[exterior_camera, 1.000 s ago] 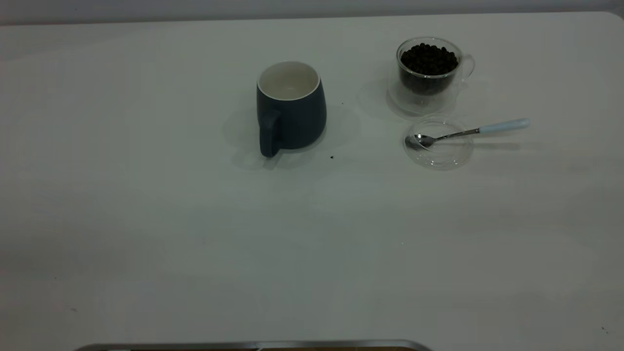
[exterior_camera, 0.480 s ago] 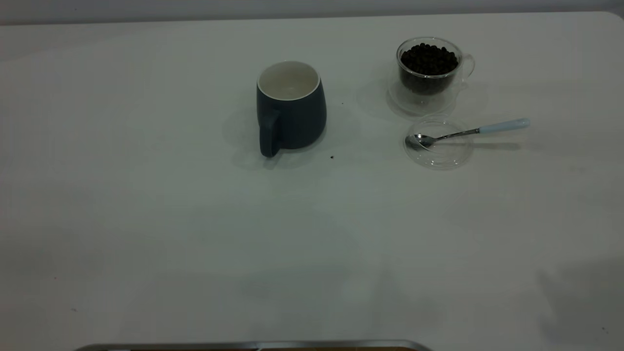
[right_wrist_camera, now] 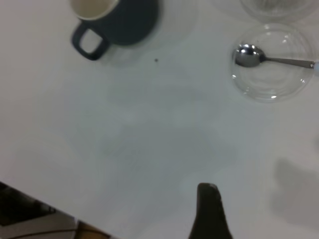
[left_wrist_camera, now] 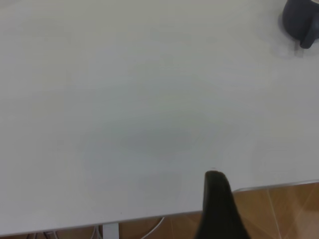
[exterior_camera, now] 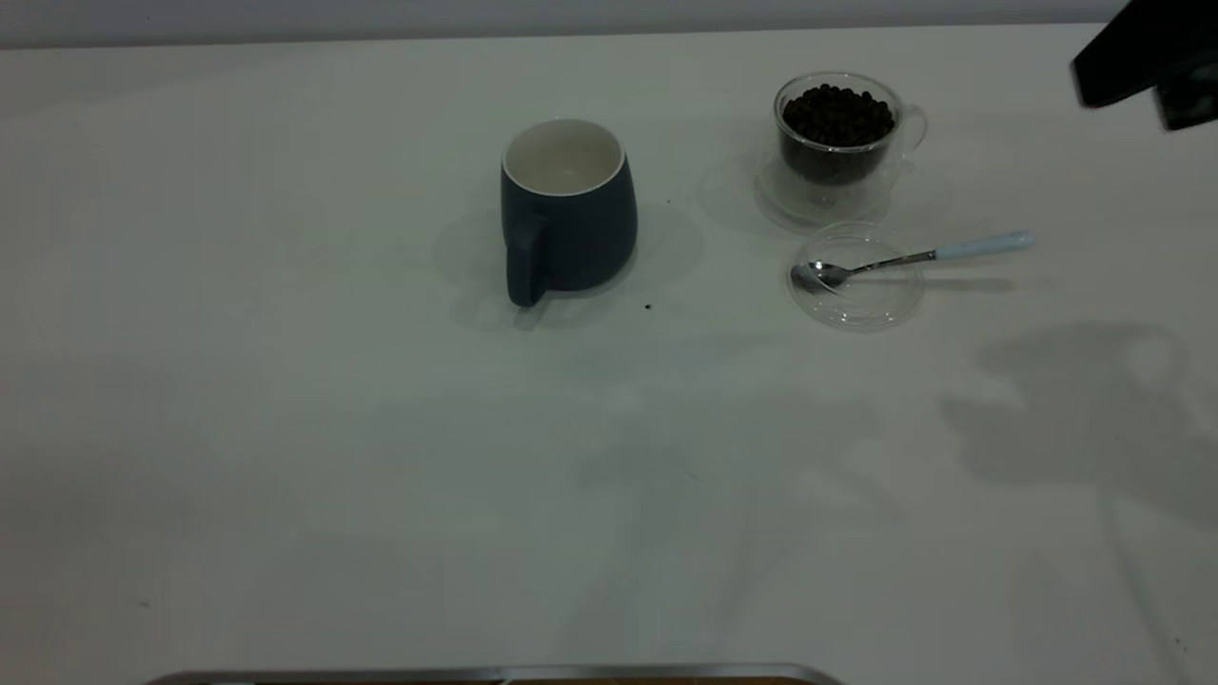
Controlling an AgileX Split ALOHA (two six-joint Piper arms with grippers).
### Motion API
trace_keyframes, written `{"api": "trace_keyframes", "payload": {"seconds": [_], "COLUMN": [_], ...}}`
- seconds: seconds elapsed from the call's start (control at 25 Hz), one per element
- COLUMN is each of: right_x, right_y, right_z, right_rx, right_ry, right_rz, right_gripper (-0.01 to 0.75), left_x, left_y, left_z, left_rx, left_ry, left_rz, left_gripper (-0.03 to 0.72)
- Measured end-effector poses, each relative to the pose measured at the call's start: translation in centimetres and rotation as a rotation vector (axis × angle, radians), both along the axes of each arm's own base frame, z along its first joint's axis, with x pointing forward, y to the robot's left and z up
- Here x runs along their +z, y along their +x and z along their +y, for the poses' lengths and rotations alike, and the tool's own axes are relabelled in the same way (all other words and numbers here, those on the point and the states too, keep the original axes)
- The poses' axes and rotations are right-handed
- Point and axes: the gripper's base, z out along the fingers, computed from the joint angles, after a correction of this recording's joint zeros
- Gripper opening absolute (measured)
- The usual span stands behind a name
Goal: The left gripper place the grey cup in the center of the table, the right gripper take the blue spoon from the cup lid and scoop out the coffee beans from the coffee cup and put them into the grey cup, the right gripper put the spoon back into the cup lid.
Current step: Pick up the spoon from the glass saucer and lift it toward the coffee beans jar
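One grey cup [exterior_camera: 569, 211] stands upright at upper centre of the table [exterior_camera: 285, 428], handle toward the bottom of the frame, white inside, no beans seen in it, no writing or label on anything. To its right: one coffee cup [exterior_camera: 837, 143] full of coffee beans [exterior_camera: 837, 114], and just below it one cup lid [exterior_camera: 856, 285] with the one blue spoon [exterior_camera: 913, 257] resting bowl-in, handle sticking out right. Right gripper [exterior_camera: 1147, 62] only clips the upper-right corner, well clear of the spoon, can't tell how far open; left gripper [left_wrist_camera: 219, 209] shows one finger only over the table edge, far from the cup, opening also can't tell.
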Motion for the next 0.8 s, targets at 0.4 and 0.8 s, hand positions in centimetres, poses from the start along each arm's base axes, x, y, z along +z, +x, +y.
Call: {"api": "trace_keyframes", "payload": {"seconds": [0.4, 0.8], "right_x": [-7.3, -13.6], "right_y": [6.7, 11.7], "right_z": [-3.0, -6.0], "right_rx": [0.025, 0.03], "right_ry": [0.013, 0.106], "right_rz": [0.137, 0.215], "right_gripper": [0.592, 0.592], "left_x": [0.0, 0.0], "left_y": [0.0, 0.0], "left_z": [0.0, 0.0], "left_rx": [0.0, 0.0], "left_ry": [0.0, 0.0], "left_rz": [0.0, 0.0], "left_gripper": [0.566, 0.566]}}
